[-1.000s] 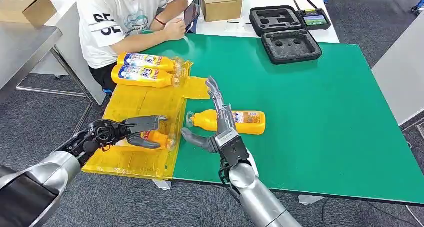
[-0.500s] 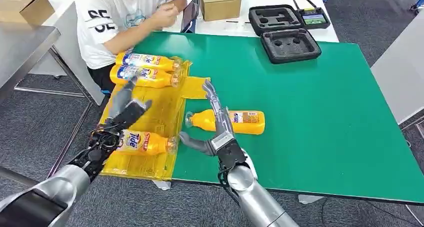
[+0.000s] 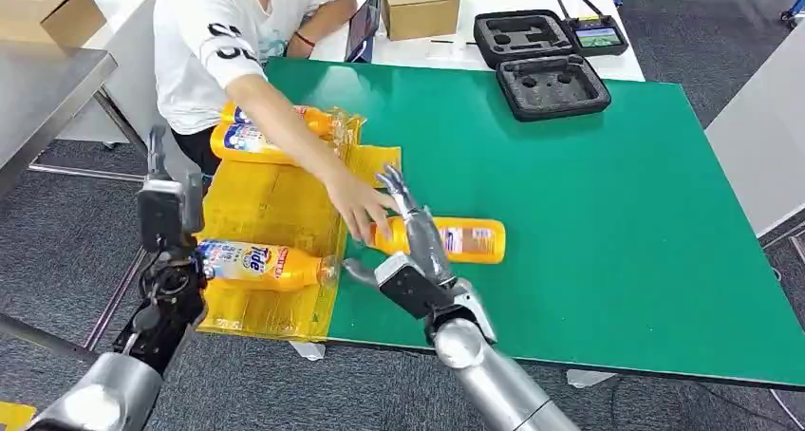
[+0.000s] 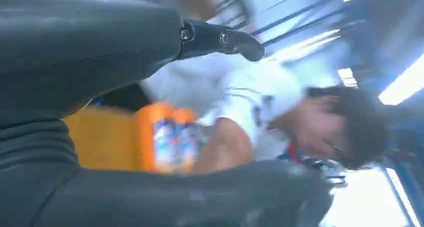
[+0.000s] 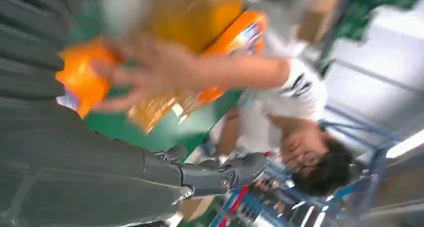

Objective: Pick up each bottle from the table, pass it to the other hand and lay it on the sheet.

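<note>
Head view, right hand: the right hand (image 3: 410, 251) is over the green table, fingers spread and stretched forward, thumb out to the side. It holds nothing. Its fingers are well above the bottle on the table and hide part of it.
Left hand: the left hand (image 3: 168, 211) is raised beside the outer edge of the sheet, fingers pointing up, nothing in it. The left wrist view shows its fingers (image 4: 220, 39) apart and bare.
Bottle on table: 1 orange bottle (image 3: 465, 238) lies on its side on the green surface, cap toward the sheet.
Person's hand: a person's hand (image 3: 359, 206) reaches across the sheet and touches the cap end of this bottle, just beside the right hand.
Bottles on sheet: 1 bottle (image 3: 256, 265) lies on the near part of the yellow sheet (image 3: 275, 203). 2 more bottles (image 3: 249, 137) lie at the far end, partly hidden by the person's arm.
Table: green table (image 3: 617, 213), the sheet covers its left end.
Room: a person in a white shirt (image 3: 204, 42) sits at the far corner. A black foam case (image 3: 546, 65) lies open at the far edge, a cardboard box (image 3: 418, 4) on the white table behind. Grey carpet floor around.
</note>
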{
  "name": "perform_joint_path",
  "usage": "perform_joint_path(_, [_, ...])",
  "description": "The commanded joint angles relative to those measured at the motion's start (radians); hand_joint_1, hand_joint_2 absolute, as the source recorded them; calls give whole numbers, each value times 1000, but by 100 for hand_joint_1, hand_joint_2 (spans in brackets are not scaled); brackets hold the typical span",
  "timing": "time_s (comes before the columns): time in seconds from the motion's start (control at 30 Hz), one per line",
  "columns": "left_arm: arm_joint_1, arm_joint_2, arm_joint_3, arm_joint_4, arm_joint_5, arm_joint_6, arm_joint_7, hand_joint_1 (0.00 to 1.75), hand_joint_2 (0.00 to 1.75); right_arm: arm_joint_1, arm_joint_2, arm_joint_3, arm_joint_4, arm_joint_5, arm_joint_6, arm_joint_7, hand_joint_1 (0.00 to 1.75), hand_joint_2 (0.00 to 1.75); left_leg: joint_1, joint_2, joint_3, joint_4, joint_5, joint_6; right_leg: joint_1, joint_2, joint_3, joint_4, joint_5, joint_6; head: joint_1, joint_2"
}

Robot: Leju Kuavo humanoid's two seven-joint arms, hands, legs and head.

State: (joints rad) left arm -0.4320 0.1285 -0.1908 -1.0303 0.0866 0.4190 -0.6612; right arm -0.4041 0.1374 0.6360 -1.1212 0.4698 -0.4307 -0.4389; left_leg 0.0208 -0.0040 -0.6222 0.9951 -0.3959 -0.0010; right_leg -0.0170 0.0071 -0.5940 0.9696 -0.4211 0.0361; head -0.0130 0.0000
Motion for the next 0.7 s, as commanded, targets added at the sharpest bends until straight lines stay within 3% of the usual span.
perform_joint_path(0.03, [193, -32, 91, -119, 162, -82, 29, 0, 175, -186, -145, -149, 254, 157, 29, 84, 0, 175, -2, 1, 4, -1, -1, 2, -1, 0, 5, -2, -1, 0, 0, 0])
perform_joint_path(0.07, [205, -39, 99, -127, 173, -79, 34, 0, 175, -210, -158, -154, 301, 190, 28, 123, 0, 175, -1, 2, 9, 0, -4, 3, 0, 0, 10, -2, -3, -1, 0, 0])
perform_joint_path(0.2, [228, -48, 110, -138, 193, -86, 57, 0, 175, -232, -157, -174, 380, 214, 21, 135, 0, 175, -1, 0, 3, 0, -2, 1, -1, -1, 4, -1, -1, -1, 0, 0])
perform_joint_path(0.43, [238, -44, 116, -135, 189, -84, 55, 0, 175, -232, -151, -168, 402, 218, 37, 137, 0, 175, -1, 0, 2, 0, -1, 1, 0, -1, 3, -1, -1, -1, 0, 0])
perform_joint_path(0.57, [257, -40, 130, -139, 191, -88, 64, 0, 175, -246, -150, -139, 416, 218, 98, 148, 0, 175, 0, 1, 6, 2, -4, 2, 1, 0, 7, 0, -3, -2, 0, 0])
perform_joint_path(0.7, [266, -38, 137, -147, 180, -100, 73, 0, 175, -250, -161, -88, 382, 172, 241, 150, 0, 175, -1, 1, 3, 1, -2, 1, 0, 0, 3, 0, -1, -1, 0, 0])
